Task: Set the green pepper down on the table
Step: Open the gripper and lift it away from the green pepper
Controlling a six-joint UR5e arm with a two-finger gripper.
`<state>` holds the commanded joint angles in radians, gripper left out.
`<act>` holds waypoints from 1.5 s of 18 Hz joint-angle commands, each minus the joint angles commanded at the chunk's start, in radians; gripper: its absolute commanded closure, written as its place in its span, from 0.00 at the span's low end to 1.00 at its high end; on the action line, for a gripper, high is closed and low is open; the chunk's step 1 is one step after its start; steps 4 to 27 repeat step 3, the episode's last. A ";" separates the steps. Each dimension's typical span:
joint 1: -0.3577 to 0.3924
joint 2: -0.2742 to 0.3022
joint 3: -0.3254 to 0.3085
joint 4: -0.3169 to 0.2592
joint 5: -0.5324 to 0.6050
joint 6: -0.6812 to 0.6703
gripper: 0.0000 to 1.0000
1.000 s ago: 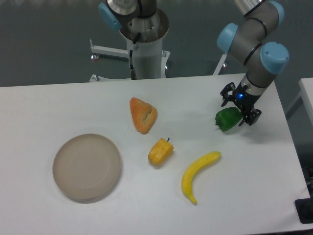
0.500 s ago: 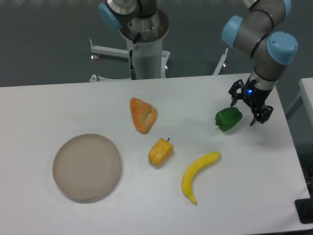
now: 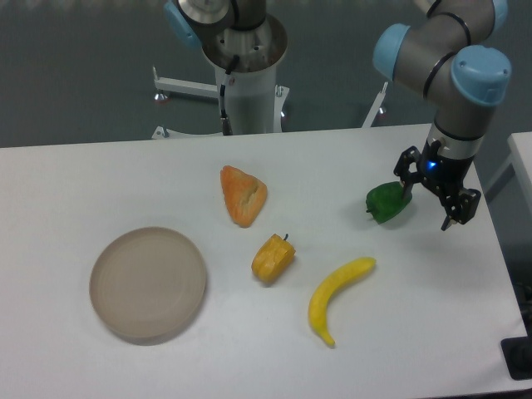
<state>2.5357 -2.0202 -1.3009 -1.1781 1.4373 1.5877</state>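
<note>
Pincer (image 3: 435, 198): fingers spread, grasping nothing.
Green pepper (image 3: 386, 203): on the table (image 3: 100, 183), just left of it; whether the nearer finger touches it cannot be told.

Green pepper down on the white surface, free of the jaws.

The green pepper (image 3: 387, 203) is small, glossy and bright green, lying on its side on the surface (image 3: 125, 174) near the right rear corner — its rounded body catches a pale highlight, and its narrower end points left. It sits just to the left of the jaws, which stand spread above the surface; the nearer finger shows at the pepper's upper right edge, and whether it touches there cannot be told. Nothing grips the pepper — it rests on the surface by its own weight. The surface is large, flat, white and matte, reaching well beyond the jaws to the left and toward the front.
</note>
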 joint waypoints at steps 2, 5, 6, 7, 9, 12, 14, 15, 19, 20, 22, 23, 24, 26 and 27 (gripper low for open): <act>-0.023 -0.011 0.023 0.002 0.002 -0.009 0.00; -0.026 -0.012 0.023 0.003 0.000 -0.021 0.00; -0.026 -0.012 0.023 0.003 0.000 -0.021 0.00; -0.026 -0.012 0.023 0.003 0.000 -0.021 0.00; -0.026 -0.012 0.023 0.003 0.000 -0.021 0.00; -0.026 -0.012 0.023 0.003 0.000 -0.021 0.00; -0.026 -0.012 0.023 0.003 0.000 -0.021 0.00; -0.026 -0.012 0.023 0.003 0.000 -0.021 0.00; -0.026 -0.012 0.023 0.003 0.000 -0.021 0.00; -0.026 -0.012 0.023 0.003 0.000 -0.021 0.00; -0.026 -0.012 0.023 0.003 0.000 -0.021 0.00; -0.026 -0.012 0.023 0.003 0.000 -0.021 0.00; -0.026 -0.012 0.023 0.003 0.000 -0.021 0.00; -0.026 -0.012 0.023 0.003 0.000 -0.021 0.00; -0.026 -0.012 0.023 0.003 0.000 -0.021 0.00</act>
